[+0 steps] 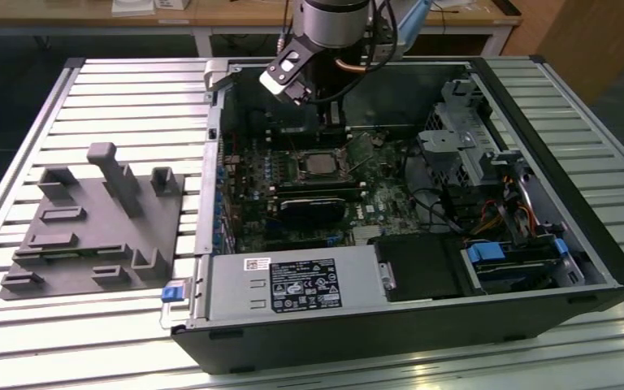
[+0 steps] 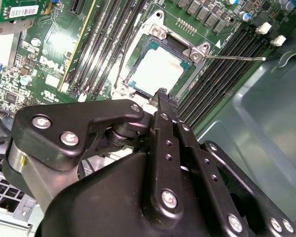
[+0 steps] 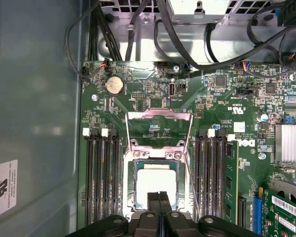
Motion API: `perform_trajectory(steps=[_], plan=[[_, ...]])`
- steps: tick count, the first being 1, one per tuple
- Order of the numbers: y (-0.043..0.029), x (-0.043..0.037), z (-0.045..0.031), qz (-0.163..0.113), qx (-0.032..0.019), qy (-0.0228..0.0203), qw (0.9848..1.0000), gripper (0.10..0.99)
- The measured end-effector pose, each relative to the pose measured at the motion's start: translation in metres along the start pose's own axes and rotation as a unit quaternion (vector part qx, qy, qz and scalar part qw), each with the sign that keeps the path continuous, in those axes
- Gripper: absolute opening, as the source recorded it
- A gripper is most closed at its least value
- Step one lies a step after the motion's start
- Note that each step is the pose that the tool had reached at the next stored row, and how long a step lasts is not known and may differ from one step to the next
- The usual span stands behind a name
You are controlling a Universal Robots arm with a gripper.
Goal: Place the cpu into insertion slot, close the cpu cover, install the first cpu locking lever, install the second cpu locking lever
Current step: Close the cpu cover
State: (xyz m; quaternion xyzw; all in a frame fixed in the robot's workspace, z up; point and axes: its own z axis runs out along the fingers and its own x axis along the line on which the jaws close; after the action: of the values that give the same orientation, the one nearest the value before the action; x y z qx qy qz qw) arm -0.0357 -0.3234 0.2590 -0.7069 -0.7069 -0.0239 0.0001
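The cpu [image 3: 155,183] lies flat in the socket on the green motherboard, its pale metallic top showing in both wrist views [image 2: 158,69] and in the exterior view [image 1: 318,165]. The cpu cover [image 3: 159,115], a silvery frame with a square window, stands swung open beyond the socket, with the board visible through it. My gripper [image 3: 159,198] hovers over the near edge of the cpu, its black fingers [image 2: 162,95] pressed together and holding nothing. A thin locking lever [image 2: 237,58] sticks out sideways from the socket corner.
Black memory slots [image 3: 102,177] flank the socket on both sides. The open computer case [image 1: 572,244] walls in the board, with cables [image 3: 187,44], a drive cage [image 1: 470,122] and a power supply [image 1: 290,284] around it. A grey fixture [image 1: 95,227] sits outside on the slatted table.
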Motion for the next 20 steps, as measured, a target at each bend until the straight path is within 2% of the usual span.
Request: perform_trajectory(steps=[8, 14, 20], plan=[[0.0000, 0.0000, -0.0002, 0.000, 0.0000, 0.0000, 1.0000, 0.106], [0.0000, 0.0001, -0.0042, 0.000, -0.0001, 0.0003, 1.0000, 0.106], [0.0011, 0.0001, -0.0044, 0.000, 0.0000, 0.0003, 1.0000, 0.106]])
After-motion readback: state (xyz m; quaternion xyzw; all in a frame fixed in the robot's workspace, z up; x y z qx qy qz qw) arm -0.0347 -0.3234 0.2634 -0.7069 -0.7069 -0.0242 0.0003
